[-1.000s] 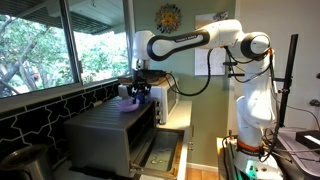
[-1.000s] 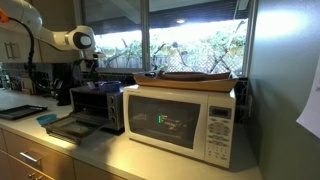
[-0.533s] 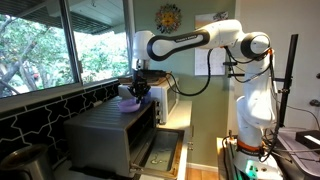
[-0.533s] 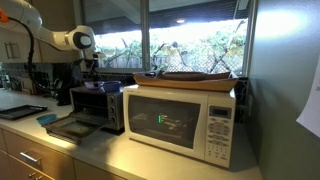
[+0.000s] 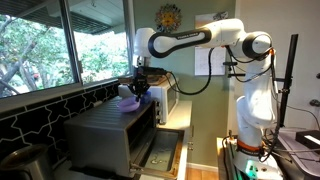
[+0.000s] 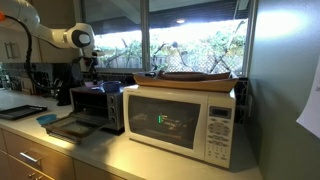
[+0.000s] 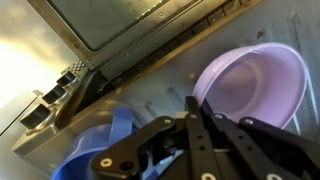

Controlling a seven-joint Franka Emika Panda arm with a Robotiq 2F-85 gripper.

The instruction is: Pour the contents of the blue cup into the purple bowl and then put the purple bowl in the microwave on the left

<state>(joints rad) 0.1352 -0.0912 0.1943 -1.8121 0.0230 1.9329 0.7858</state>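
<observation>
Looking in an exterior view, we are seeing the gripper (image 5: 138,90) hanging over the purple bowl (image 5: 127,105), which is sitting on top of the toaster oven (image 5: 105,135). In an exterior view, we are finding the gripper (image 6: 88,72) at 10 o'clock from the microwave (image 6: 180,120). In the wrist view, we are seeing the fingers (image 7: 192,115) pressing close together, pinching the bowl's 9 o'clock rim. The blue cup (image 7: 95,150) is sitting at the bowl's 8 o'clock.
</observation>
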